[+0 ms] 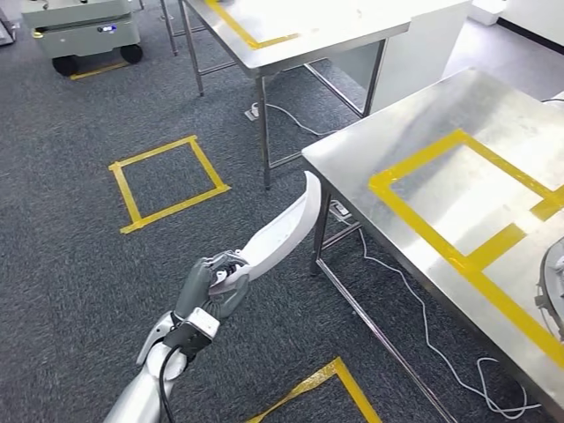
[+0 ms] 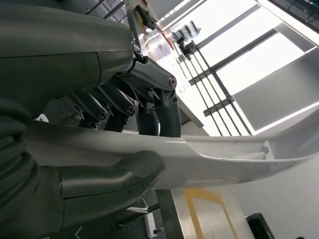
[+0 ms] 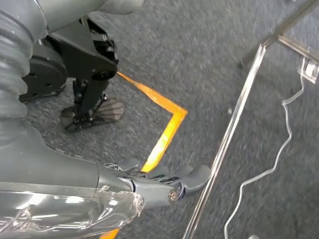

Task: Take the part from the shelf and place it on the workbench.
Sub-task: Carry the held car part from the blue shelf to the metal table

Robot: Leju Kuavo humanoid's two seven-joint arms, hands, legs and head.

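The part, a long curved white panel, is gripped at its near end by the left hand, and its far tip rises toward the near corner of the steel tabletop, which it overlaps in the head view without visibly resting on it. In the left wrist view the thumb presses one face of the panel while the darker fingers wrap the other, so the hold looks firm but sits far from the panel's middle. The right hand hangs low over the carpet with its fingers stretched out and apart, holding nothing.

The step in hand seems to be the carry to the workbench, with the set-down not yet begun. Because the long free end works as a lever on the wrist, it would be best to move slowly and keep the panel's tilt steady. The tip should be lifted above the table's edge before it crosses, or it may knock against the corner. The yellow tape frame on the tabletop looks like the intended spot. Beyond it, near the right border, a round grey object lies on the surface and should be left room. The hand should let go only once the panel lies supported along its length.
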